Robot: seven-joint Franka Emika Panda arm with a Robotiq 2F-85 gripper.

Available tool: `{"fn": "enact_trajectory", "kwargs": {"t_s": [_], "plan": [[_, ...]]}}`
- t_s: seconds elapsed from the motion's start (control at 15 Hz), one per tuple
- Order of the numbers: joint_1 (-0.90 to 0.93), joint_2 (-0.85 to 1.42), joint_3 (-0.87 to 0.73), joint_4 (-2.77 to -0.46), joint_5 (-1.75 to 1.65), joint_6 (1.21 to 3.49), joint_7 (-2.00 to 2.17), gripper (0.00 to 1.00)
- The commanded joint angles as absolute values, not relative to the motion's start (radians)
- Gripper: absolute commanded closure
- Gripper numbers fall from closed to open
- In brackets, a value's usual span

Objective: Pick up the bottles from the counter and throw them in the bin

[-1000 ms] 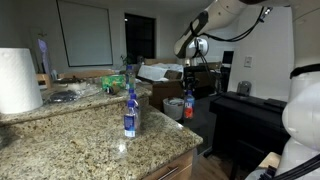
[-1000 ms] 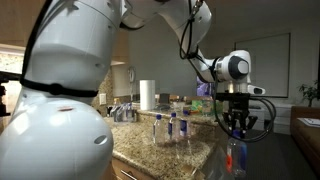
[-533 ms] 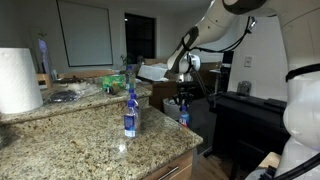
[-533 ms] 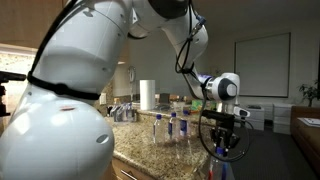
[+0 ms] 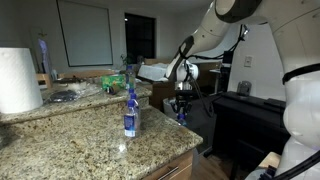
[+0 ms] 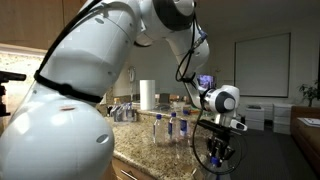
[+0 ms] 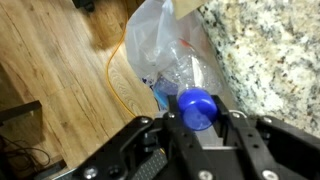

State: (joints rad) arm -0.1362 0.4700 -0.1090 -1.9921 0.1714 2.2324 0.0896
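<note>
In the wrist view my gripper (image 7: 198, 122) is shut on a clear bottle (image 7: 184, 82), its blue cap (image 7: 197, 106) between the jaws. It hangs neck-up over the bin (image 7: 160, 40), whose pale liner bag opens right below. In both exterior views the gripper (image 5: 181, 108) (image 6: 215, 158) is low, just past the counter's edge; in the second the bin is hidden. A blue-labelled bottle (image 5: 130, 113) (image 6: 172, 126) stands upright on the granite counter (image 5: 90, 140).
A big white paper-towel roll (image 5: 18, 80) stands at the counter's far left. A black piano-like cabinet (image 5: 250, 110) is close beyond the arm. The counter's rounded edge (image 7: 265, 55) runs beside the bin, and an orange cable (image 7: 113, 85) lies on the wood floor (image 7: 55, 70).
The arm has come down beside the counter's edge with the bottle in its grip. The blue-labelled bottle on the counter has not moved.
</note>
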Motion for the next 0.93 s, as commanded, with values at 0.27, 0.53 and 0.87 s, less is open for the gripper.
{"fn": "enact_trajectory", "kwargs": {"t_s": [0.27, 0.53, 0.87], "plan": [[-0.16, 0.452, -0.137, -1.94, 0.186, 2.278, 0.143, 0.9], [-0.178, 0.455, -0.144, -1.908, 0.212, 2.279, 0.164, 0.9], [-0.225, 0.474, -0.106, -1.888, 0.384, 2.281, 0.145, 0.9]]}}
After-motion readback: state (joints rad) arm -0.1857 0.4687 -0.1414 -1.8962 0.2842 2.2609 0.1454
